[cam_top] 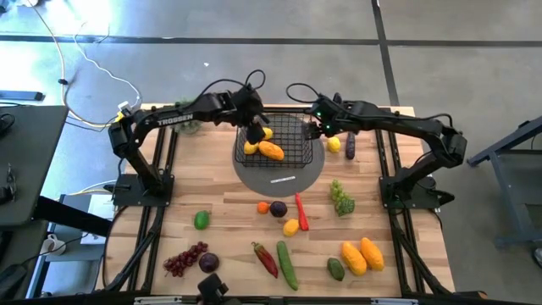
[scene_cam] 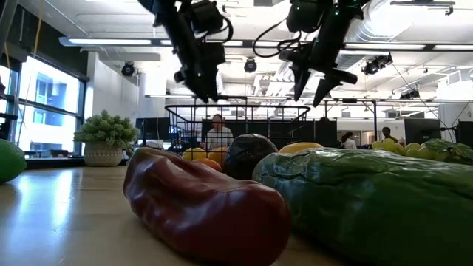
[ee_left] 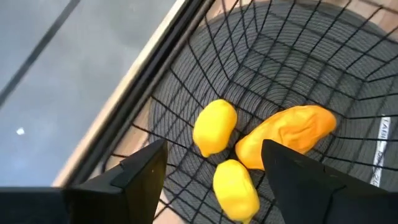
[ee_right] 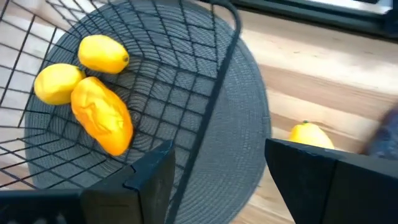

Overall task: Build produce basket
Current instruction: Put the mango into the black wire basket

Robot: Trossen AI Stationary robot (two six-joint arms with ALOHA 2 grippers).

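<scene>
— Start with the big stuff. What's on the bench (cam_top: 229, 212)?

— The basket (cam_top: 292, 148) sits at the far middle of it, on a grey round mat (cam_top: 279, 178). Most of the produce is well apart from it, scattered across the near half: a cucumber (cam_top: 286, 264), two mangoes (cam_top: 362, 255), purple grapes (cam_top: 185, 259), green grapes (cam_top: 341, 199), a red chilli (cam_top: 264, 258).

— And the arms?

— Both reach in over the basket. The left gripper (cam_top: 256, 131) hangs above its left end, fingers apart and holding nothing. The right gripper (cam_top: 324, 127) hovers at the right rim, fingers apart too, empty.

— So what's actually in the basket?

— Three pieces, bunched in one corner: an orange mango (ee_left: 286, 134) and two lemons (ee_left: 214, 126), touching one another.

— Early days, then.

— I'd say so. Three in, well over a dozen left on the bench. Closest are a lemon (cam_top: 334, 144) and an aubergine (cam_top: 350, 146) just beside the right rim; the right gripper looks best placed for those.
</scene>
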